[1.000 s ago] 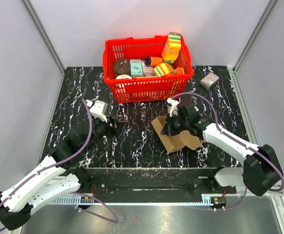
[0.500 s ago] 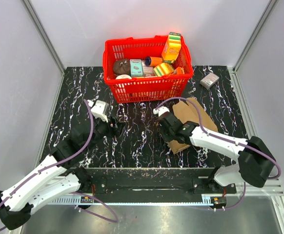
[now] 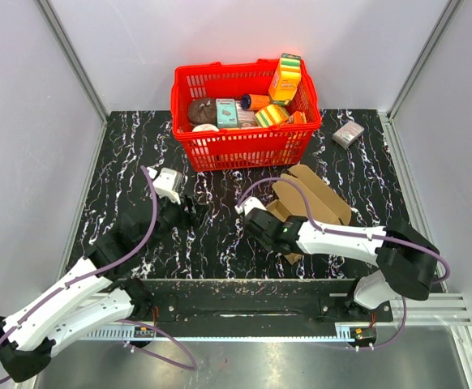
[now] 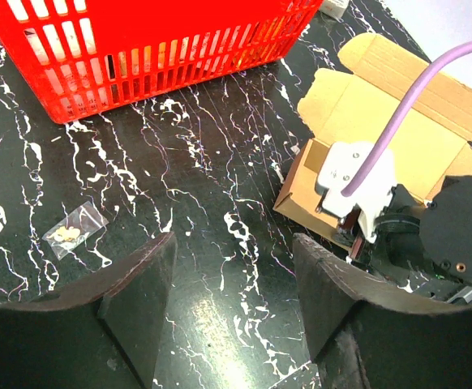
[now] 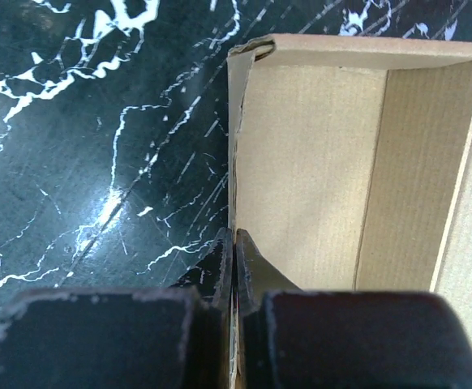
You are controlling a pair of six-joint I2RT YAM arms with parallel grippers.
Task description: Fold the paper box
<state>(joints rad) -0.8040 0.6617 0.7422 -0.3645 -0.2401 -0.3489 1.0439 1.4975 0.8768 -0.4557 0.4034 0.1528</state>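
Note:
The paper box (image 3: 315, 197) is brown unprinted cardboard, opened out on the black marble table right of centre, with flaps spread toward the back right. My right gripper (image 3: 278, 235) is at its near-left corner. In the right wrist view the jaws (image 5: 233, 243) are shut on the thin upright left wall of the paper box (image 5: 317, 162), whose inner floor and far wall show ahead. My left gripper (image 3: 184, 214) stands open over bare table left of centre, well apart from the box. Its fingers (image 4: 139, 292) have nothing between them, and the paper box (image 4: 398, 130) lies to their right.
A red basket (image 3: 244, 146) of colourful packages stands at the back centre, close behind the box. A small grey-pink box (image 3: 348, 134) lies at the back right. A tiny clear bag (image 4: 74, 232) lies on the table near the left gripper. Grey walls enclose the table.
My right gripper has moved left and toward the near edge, still shut on the cardboard. The sheet has swung round and spread out toward the back right. The left arm has not moved.

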